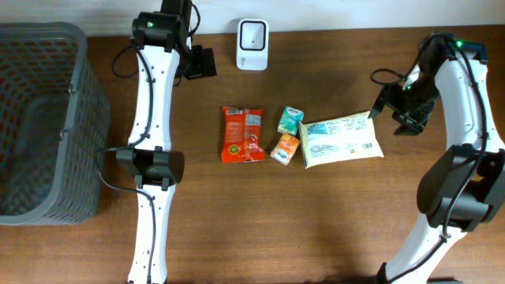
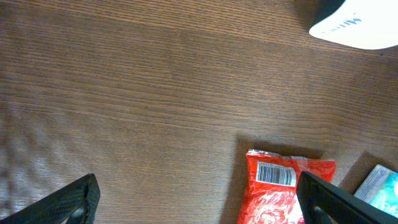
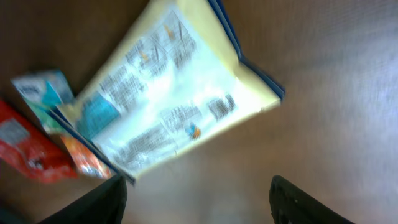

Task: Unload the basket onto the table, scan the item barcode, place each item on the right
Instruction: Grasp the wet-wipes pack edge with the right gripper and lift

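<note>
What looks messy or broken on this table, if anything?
Nothing looks spilled or torn. The red snack bag, teal packet, orange packet and big cream pouch all lie flat in the middle. The pouch and the teal and orange packets sit a bit crooked. The white scanner sits at the back.

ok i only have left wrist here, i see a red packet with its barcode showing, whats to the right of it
observer: a teal packet, an orange packet, then a big pale pouch lying flat.
operator: wheres the right arm
observer: the right gripper is beside the pouch's corner nearest that arm, open, holding nothing.
operator: anything on the far left
observer: yes, a grey mesh basket.
</note>
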{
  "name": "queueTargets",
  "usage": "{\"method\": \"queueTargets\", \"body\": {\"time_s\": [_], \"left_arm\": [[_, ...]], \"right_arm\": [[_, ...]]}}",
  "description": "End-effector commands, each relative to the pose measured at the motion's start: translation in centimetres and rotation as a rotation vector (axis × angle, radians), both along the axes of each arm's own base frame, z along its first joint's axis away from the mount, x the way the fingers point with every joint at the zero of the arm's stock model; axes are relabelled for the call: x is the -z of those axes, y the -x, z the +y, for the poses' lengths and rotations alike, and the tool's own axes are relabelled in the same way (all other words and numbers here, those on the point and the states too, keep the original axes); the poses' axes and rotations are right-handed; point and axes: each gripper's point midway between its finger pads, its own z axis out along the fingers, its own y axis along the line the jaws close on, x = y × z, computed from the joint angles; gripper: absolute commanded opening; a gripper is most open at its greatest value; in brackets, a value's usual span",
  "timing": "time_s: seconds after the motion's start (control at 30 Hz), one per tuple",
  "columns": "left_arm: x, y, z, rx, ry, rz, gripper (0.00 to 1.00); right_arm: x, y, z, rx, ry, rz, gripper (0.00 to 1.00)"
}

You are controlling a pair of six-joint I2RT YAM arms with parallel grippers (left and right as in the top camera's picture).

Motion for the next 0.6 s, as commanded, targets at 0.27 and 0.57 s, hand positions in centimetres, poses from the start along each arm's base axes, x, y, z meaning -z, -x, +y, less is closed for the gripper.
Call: {"method": "queueTargets", "body": {"time_s": [0.27, 0.57], "left_arm": [[-0.3, 0.0, 0.0, 0.006, -0.008, -0.008, 0.99], [-0.3, 0.0, 0.0, 0.006, -0.008, -0.008, 0.99]], "right_arm": [[-2.9, 6.7, 2.4, -0.005, 0.132, -0.201, 0.99], [6.9, 4.5, 7.4, 0.249, -0.215, -0.251, 0.99]]}}
